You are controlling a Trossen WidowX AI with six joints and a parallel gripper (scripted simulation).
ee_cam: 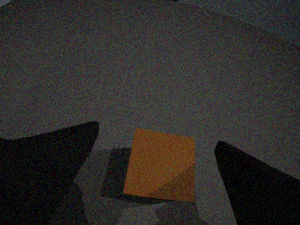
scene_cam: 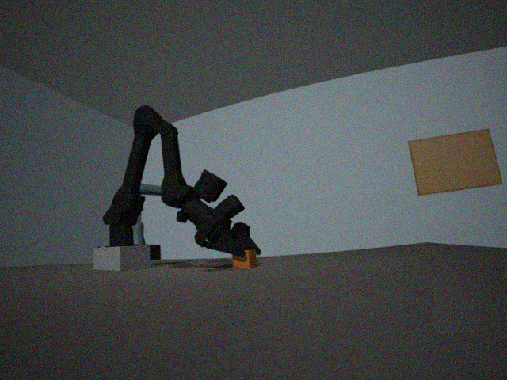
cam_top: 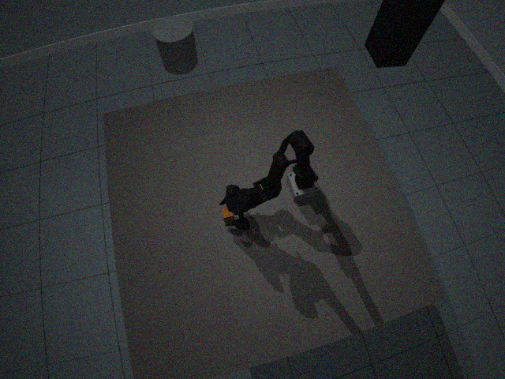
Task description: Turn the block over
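Note:
The orange block (cam_top: pixel 226 212) (scene_cam: pixel 242 264) (ee_cam: pixel 161 164) rests flat on the brown table surface (cam_top: pixel 162 163) (scene_cam: pixel 245 319). Its top is plain orange in the wrist view, with a shadow across the lower right corner. No dark marked side shows in any view; the underside is hidden. My gripper (cam_top: pixel 224 214) (scene_cam: pixel 251 253) (ee_cam: pixel 159 138) is open and empty. Its fingers stand wide apart, one on either side of the block, with a gap to it on both sides in the wrist view. The near finger partly covers the block in the exterior view.
The arm's pale base block (scene_cam: pixel 107 258) stands behind the gripper. In the top view, a grey cylinder (cam_top: pixel 177 50) and a dark pillar (cam_top: pixel 398 36) stand beyond the brown surface. An orange-brown panel (scene_cam: pixel 454 162) hangs on the wall. The arm's shadows fall beside it.

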